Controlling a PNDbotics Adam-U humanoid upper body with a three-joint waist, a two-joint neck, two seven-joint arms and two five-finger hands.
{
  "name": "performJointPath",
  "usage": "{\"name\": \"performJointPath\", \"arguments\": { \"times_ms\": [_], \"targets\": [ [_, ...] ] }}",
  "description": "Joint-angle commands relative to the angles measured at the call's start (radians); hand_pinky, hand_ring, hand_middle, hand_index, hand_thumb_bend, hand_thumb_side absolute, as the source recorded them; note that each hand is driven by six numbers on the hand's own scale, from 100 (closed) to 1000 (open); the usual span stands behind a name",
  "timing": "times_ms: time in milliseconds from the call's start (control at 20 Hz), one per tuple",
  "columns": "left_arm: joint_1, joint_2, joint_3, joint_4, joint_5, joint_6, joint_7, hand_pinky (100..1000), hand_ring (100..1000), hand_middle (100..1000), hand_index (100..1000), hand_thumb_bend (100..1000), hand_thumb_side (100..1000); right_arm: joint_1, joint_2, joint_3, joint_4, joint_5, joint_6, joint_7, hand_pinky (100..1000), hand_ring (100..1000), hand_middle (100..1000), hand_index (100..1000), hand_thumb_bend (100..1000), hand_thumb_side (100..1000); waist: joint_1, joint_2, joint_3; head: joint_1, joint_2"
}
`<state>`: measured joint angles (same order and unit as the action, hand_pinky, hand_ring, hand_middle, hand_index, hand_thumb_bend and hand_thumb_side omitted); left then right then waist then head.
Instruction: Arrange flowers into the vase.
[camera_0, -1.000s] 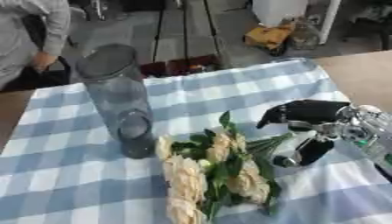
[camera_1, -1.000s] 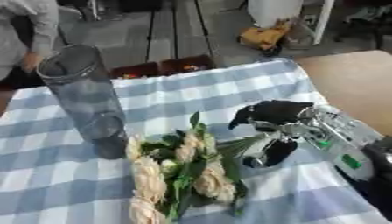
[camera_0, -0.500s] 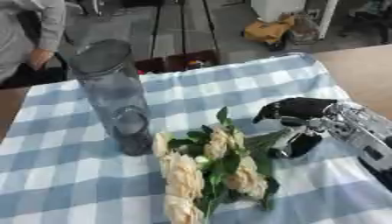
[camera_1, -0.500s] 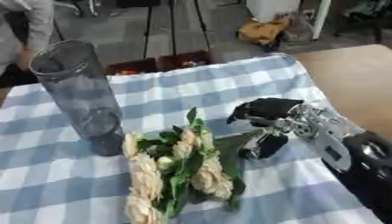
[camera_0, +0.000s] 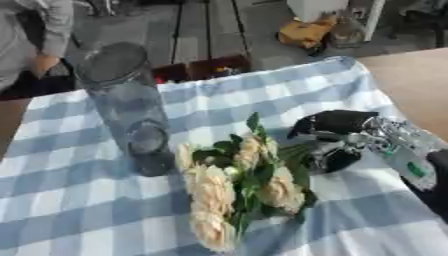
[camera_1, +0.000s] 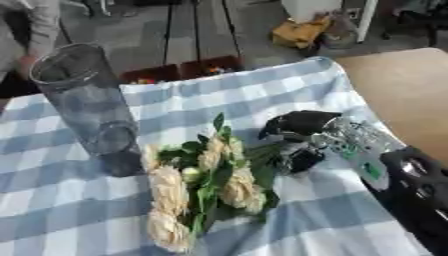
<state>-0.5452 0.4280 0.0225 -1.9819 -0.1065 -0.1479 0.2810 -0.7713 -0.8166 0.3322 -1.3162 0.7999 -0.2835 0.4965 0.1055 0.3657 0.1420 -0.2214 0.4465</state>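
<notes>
A bunch of cream roses with green leaves (camera_0: 236, 185) lies on the blue-and-white checked cloth (camera_0: 79, 215), blooms toward me, stems pointing right. A tall clear glass vase (camera_0: 127, 107) stands upright to the left of the flowers, with no flowers inside. My right hand (camera_1: 302, 132) comes in from the right and sits over the stem ends (camera_1: 267, 150), its fingers spread open around them. The exact contact under the fingers is hidden. My left hand shows in no view.
Bare brown tabletop (camera_1: 402, 85) lies to the right beyond the cloth's edge. Past the table's far edge are a red crate (camera_0: 201, 67), a yellow object (camera_0: 306, 32) on the floor, and a person's sleeve (camera_0: 48, 20) at the upper left.
The whole picture has shifted, so the camera has moved. My right hand has drawn in to the left, closer onto the stem ends. The vase and roses keep their places.
</notes>
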Motion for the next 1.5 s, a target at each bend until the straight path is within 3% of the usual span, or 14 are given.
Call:
{"name": "performJointPath", "arguments": {
  "times_ms": [50,300,600,900,1200,1400,1450,1500],
  "targets": [
    [-0.015,0.012,0.004,-0.018,0.003,0.004,-0.003,683,998,991,1000,100,1000,-0.001,-0.014,-0.009,0.028,0.019,-0.016,-0.026,835,736,613,750,321,332,-0.001,-0.012,0.001,0.003,-0.002],
    [-0.015,0.013,0.004,-0.018,0.003,0.004,-0.004,684,999,991,1000,100,1000,-0.014,-0.019,-0.025,0.036,-0.002,-0.040,-0.042,766,637,561,700,294,323,-0.006,-0.015,0.000,0.009,0.000],
    [-0.017,0.014,0.003,-0.018,0.001,0.006,-0.012,684,999,990,1000,100,1000,-0.033,-0.019,-0.022,0.041,-0.013,-0.051,-0.036,755,599,509,636,248,312,-0.011,-0.016,0.002,0.012,-0.002],
    [-0.018,0.014,0.004,-0.018,0.002,0.004,-0.014,684,999,989,1000,100,1000,-0.044,-0.013,-0.019,0.065,-0.028,-0.061,-0.019,690,509,424,530,175,295,-0.013,-0.014,0.007,0.013,0.008],
    [-0.020,0.014,0.005,-0.018,0.002,0.004,-0.013,685,999,990,1000,100,1000,-0.058,-0.010,-0.018,0.080,-0.058,-0.065,0.002,619,386,301,367,102,310,-0.015,-0.013,0.012,0.007,0.028],
    [-0.021,0.013,0.005,-0.018,0.003,0.002,-0.014,685,999,990,1000,100,1000,-0.069,-0.009,-0.020,0.084,-0.060,-0.062,0.007,540,297,219,260,110,333,-0.016,-0.012,0.015,0.007,0.035],
    [-0.021,0.013,0.005,-0.018,0.003,0.002,-0.014,685,999,990,1000,100,1000,-0.072,-0.008,-0.021,0.085,-0.056,-0.059,0.006,484,248,172,199,105,338,-0.016,-0.011,0.016,0.007,0.035],
    [-0.021,0.012,0.005,-0.018,0.003,0.002,-0.014,685,999,990,1000,100,1000,-0.074,-0.006,-0.021,0.087,-0.053,-0.056,0.003,484,248,172,199,105,338,-0.016,-0.010,0.016,0.007,0.034]
  ]
}}
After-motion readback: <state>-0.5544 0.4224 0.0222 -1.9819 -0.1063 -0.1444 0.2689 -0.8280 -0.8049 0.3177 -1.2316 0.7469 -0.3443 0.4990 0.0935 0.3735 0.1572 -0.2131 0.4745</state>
